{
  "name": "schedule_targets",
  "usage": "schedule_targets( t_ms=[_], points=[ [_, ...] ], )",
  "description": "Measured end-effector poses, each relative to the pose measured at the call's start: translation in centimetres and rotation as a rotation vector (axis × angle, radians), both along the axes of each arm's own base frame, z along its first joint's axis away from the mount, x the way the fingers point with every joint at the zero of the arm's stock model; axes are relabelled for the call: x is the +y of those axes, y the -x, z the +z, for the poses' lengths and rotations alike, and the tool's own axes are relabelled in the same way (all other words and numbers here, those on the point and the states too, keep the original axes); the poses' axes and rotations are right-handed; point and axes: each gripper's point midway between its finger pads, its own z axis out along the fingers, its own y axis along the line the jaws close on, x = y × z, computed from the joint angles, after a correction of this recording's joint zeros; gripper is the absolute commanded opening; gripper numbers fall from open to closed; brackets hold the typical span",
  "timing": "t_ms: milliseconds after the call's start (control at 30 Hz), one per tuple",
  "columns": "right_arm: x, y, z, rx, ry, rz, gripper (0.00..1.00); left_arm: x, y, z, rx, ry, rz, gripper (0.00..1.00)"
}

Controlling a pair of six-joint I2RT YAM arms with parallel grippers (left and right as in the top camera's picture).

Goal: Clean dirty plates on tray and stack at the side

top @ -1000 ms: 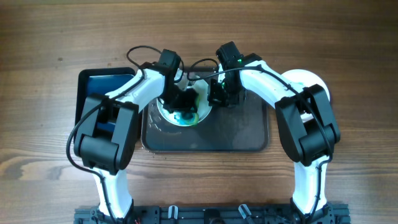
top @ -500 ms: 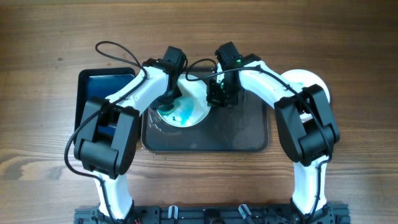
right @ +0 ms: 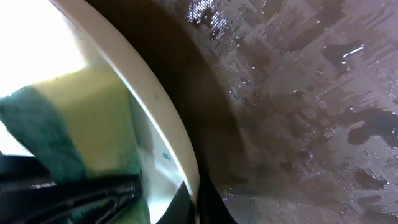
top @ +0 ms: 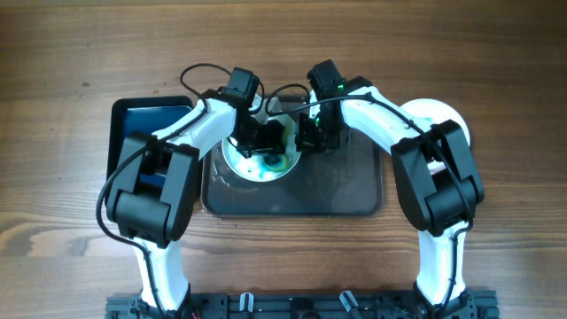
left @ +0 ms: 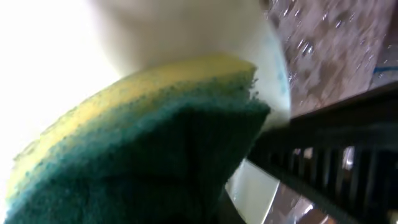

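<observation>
— Where is the plate?

— In the far left part of the dark tray, which sits in the middle of the wooden surface. The tray floor is wet, with drops and streaks glinting on it.

— And the left pincer?

— Down over the plate, clamped on the sponge. The sponge is yellow on one side and green on the other. It fills the left wrist view and presses against the white of the plate.

— The right pincer?

— At the plate's right edge. In the right wrist view the white rim runs down between its two dark fingertips, so it is closed on the rim. The sponge shows just beyond that rim.

— Anything else on the surface?

— A blue bin touches the tray's left side. A white plate lies to the right, partly under the right arm.
</observation>
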Motion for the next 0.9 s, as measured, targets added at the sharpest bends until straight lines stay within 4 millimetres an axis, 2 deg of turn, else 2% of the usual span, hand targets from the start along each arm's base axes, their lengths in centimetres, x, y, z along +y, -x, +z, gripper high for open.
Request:
schedule_targets(
  t_ms=[100,200,333,433,500,567,667,700,733,767,800,900],
  points=[
    [0.0,0.0,0.0,0.000,0.000,0.000,0.04,0.6,-2.2,-0.2,-0.077,-0.073,0.075,0.04],
    [0.0,0.0,0.0,0.000,0.000,0.000,0.04,3.0,-4.6,-0.1,-0.134,-0.241,0.255,0.04],
    [0.0,0.0,0.0,-0.003,-0.001,0.003,0.04,7.5,-4.7,0.3,-0.119,-0.490,0.411,0.04],
    [0.1,0.0,0.0,-0.006,-0.003,0.008,0.04,10.0,-2.8,1.2,-0.039,-0.641,0.427,0.04],
    [0.2,0.1,0.0,-0.009,-0.013,0.027,0.04,10.9,-1.8,2.7,0.014,-0.686,0.412,0.04],
    [0.4,0.3,0.1,-0.015,-0.028,0.061,0.04,11.4,-2.0,5.0,0.037,-0.686,0.406,0.04],
    [0.2,0.3,0.0,-0.029,-0.022,0.088,0.04,12.4,-3.3,9.0,0.017,-0.585,0.462,0.04],
    [-0.2,0.1,0.2,-0.047,0.001,0.094,0.04,13.4,-4.3,11.6,-0.014,-0.494,0.522,0.04],
    [-0.4,0.1,0.3,-0.053,0.011,0.096,0.04,14.0,-4.6,12.4,-0.026,-0.470,0.544,0.04],
    [-1.3,0.0,1.0,-0.081,0.067,0.092,0.04,14.2,-4.7,12.9,-0.025,-0.439,0.557,0.04],
    [-2.0,-0.2,1.6,-0.110,0.111,0.091,0.04,15.9,-5.0,14.1,-0.037,-0.415,0.607,0.04],
    [-4.8,-1.4,5.9,-0.281,0.297,0.074,0.04,17.8,-5.2,14.4,-0.020,-0.387,0.660,0.04]
  ],
)
